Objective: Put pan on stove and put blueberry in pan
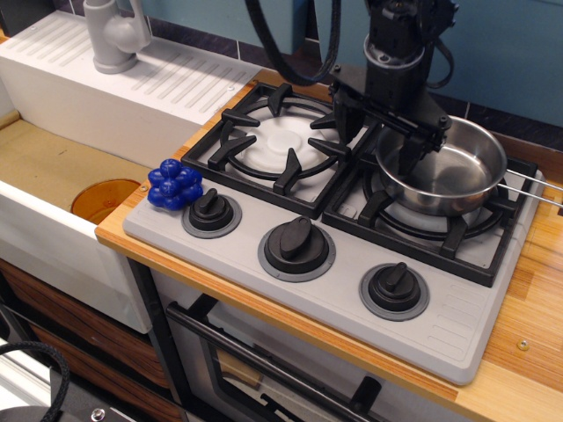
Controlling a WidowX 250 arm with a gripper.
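The shiny steel pan (457,171) sits on the right burner grate of the grey stove (343,294), its wire handle pointing right. My gripper (380,134) is open and low over the pan's left rim. One finger (412,151) is inside the pan and the other stands outside it, over the gap between the two grates. The jaws do not grip the rim. The blue blueberry cluster (175,185) lies on the stove's front left corner, next to the left knob (211,211), far from the gripper.
The left burner grate (286,141) is bare. A white sink (62,176) with an orange bowl in it and a grey faucet (114,35) lies to the left. Wooden counter (537,299) borders the stove. An oven door handle (264,369) is below.
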